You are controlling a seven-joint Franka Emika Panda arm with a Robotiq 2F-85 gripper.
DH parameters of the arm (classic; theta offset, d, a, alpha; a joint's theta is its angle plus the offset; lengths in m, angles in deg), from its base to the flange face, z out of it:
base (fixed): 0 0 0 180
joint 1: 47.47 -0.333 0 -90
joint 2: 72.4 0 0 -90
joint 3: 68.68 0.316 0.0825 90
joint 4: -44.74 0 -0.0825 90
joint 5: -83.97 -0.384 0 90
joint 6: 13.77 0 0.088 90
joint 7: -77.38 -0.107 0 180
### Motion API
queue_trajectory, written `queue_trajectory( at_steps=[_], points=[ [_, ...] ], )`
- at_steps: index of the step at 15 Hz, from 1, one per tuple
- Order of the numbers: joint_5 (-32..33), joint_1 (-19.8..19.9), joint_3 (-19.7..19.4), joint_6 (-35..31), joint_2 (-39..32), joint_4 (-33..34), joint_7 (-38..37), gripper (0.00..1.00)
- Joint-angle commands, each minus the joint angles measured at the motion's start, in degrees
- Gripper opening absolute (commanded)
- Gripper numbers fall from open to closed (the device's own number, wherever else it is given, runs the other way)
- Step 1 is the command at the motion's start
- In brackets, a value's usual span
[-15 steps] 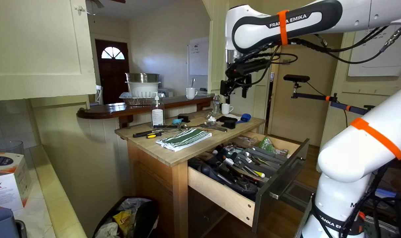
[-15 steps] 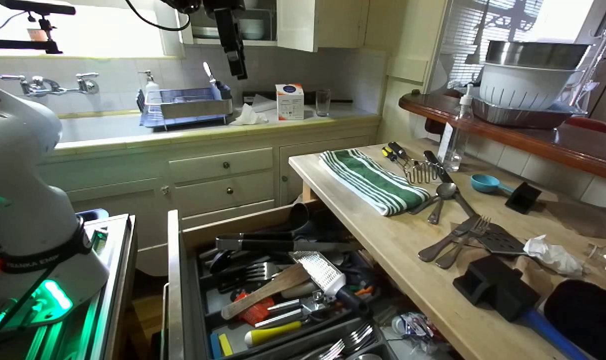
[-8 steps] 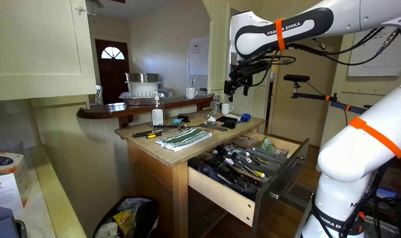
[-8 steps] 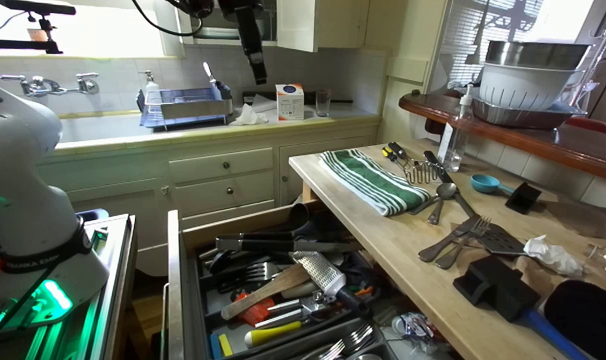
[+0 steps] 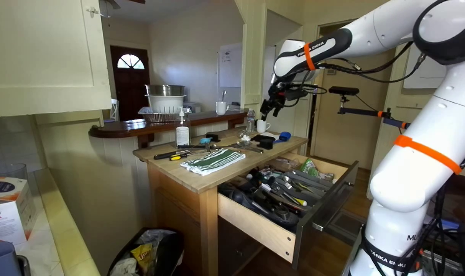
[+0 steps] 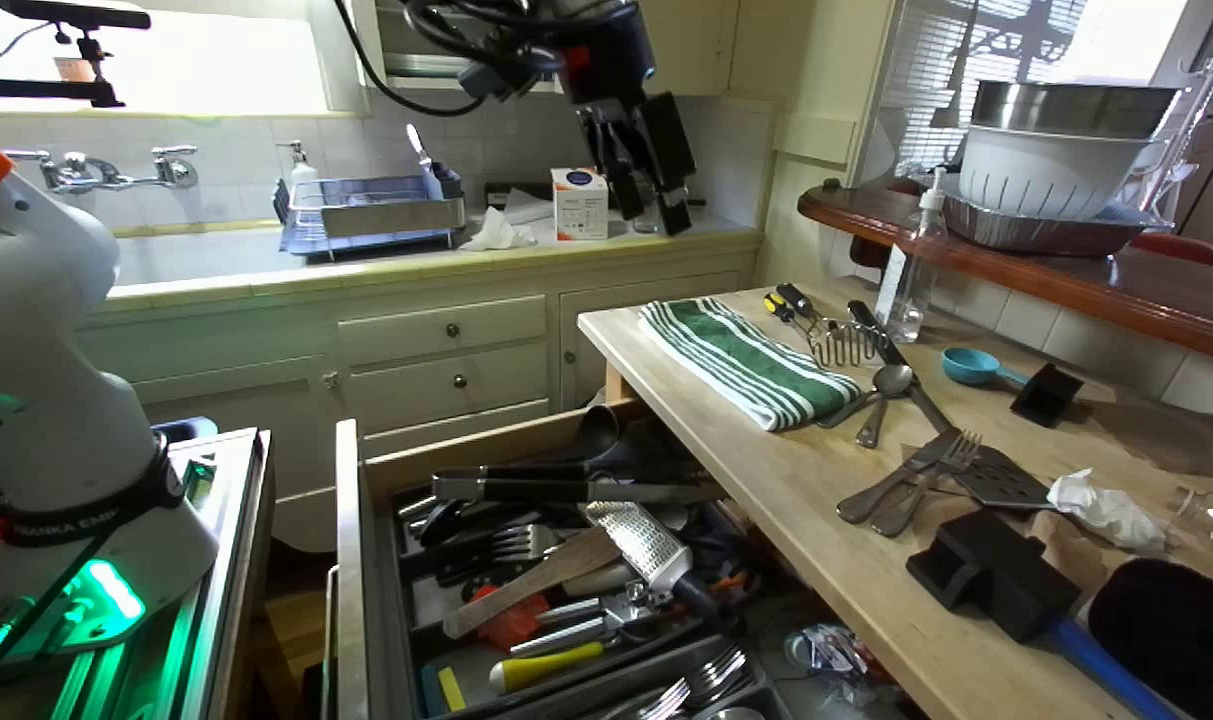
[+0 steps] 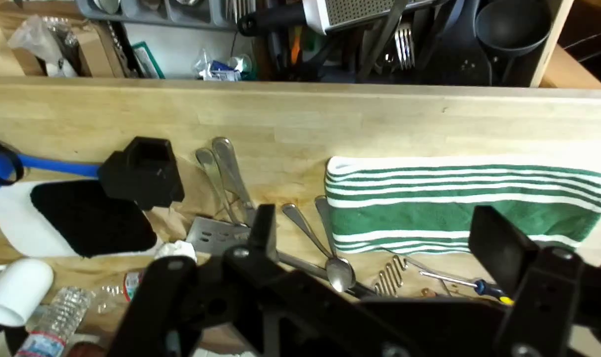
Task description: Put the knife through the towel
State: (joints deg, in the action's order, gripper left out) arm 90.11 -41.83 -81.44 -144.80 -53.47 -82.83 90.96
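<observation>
The green-and-white striped towel (image 6: 751, 360) lies folded flat on the wooden counter, and shows in both exterior views (image 5: 214, 161) and the wrist view (image 7: 429, 218). A metal knife (image 6: 891, 488) lies beside a fork (image 6: 931, 485) on the counter, apart from the towel. The knife's handle also shows in the wrist view (image 7: 232, 171); its blade end is partly hidden there by a finger. My gripper (image 6: 654, 212) is open and empty, in the air above the counter, and tilted. In the wrist view the open fingers (image 7: 377, 223) frame spoons and the towel's left part.
Spoons (image 6: 884, 390), a wire masher (image 6: 846, 342), a yellow-and-black screwdriver (image 6: 781, 308) and a slotted turner (image 6: 1001, 478) lie around the towel. An open drawer (image 6: 351, 520) full of utensils juts from the counter. A soap bottle (image 6: 911, 270) stands by the raised ledge (image 6: 1006, 290).
The gripper has come lower and tilted. In an exterior view it has moved right and down, nearer the counter. The towel and the utensils have not moved.
</observation>
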Motion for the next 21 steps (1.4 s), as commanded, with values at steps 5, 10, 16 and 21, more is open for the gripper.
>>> queue_trajectory(
  at_steps=[5,10,16,21],
  points=[
    [-1.3,1.2,0.5,0.5,-5.2,3.4,-0.6,1.0],
    [-2.5,2.2,-1.3,-6.4,-11.2,5.5,1.3,1.0],
    [-17.3,3.4,-2.7,-15.4,-24.6,11.9,16.9,1.0],
    [-28.0,8.9,2.3,-12.1,-33.7,19.6,25.4,1.0]
  ],
)
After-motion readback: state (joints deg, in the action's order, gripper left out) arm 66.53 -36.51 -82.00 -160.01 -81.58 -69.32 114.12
